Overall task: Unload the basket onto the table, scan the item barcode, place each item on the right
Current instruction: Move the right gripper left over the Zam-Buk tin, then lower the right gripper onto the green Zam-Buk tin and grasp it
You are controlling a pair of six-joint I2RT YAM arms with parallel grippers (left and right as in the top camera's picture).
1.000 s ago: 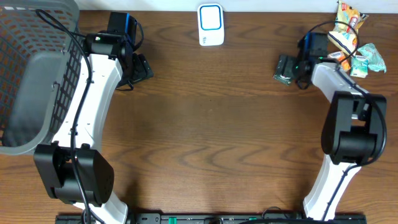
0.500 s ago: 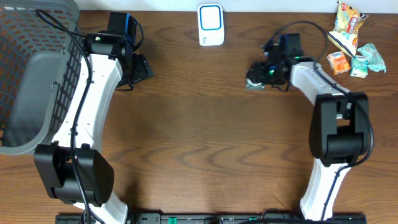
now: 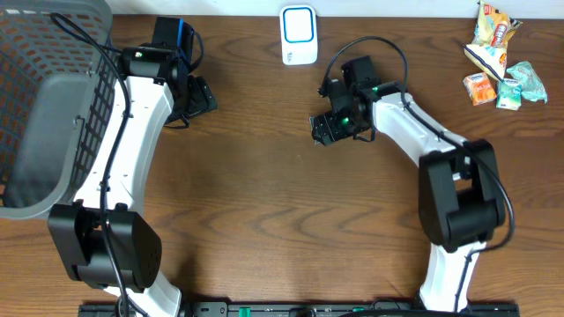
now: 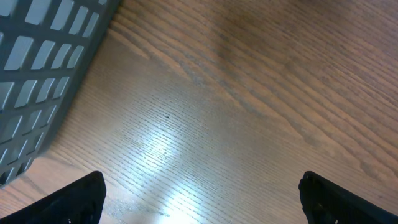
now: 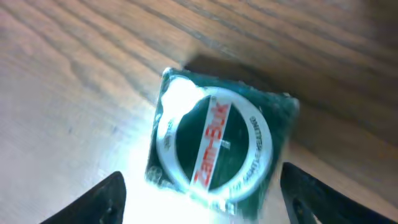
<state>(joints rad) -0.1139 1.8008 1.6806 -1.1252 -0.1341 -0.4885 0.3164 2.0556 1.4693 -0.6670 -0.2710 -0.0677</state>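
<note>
My right pincer (image 5: 202, 190) has the green packet (image 5: 217, 146).
It grips the packet by its sides, a little above the table (image 3: 264, 202), near the middle of the far edge, close to the white scanner (image 3: 299, 35). My left pincer (image 4: 202, 199) is wide open by the grey basket (image 4: 37, 62).

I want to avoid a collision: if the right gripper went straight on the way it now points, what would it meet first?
The right gripper would probably meet the green Zam-Buk pack first, with the wooden table under it. The remaining gap is unclear.
</note>
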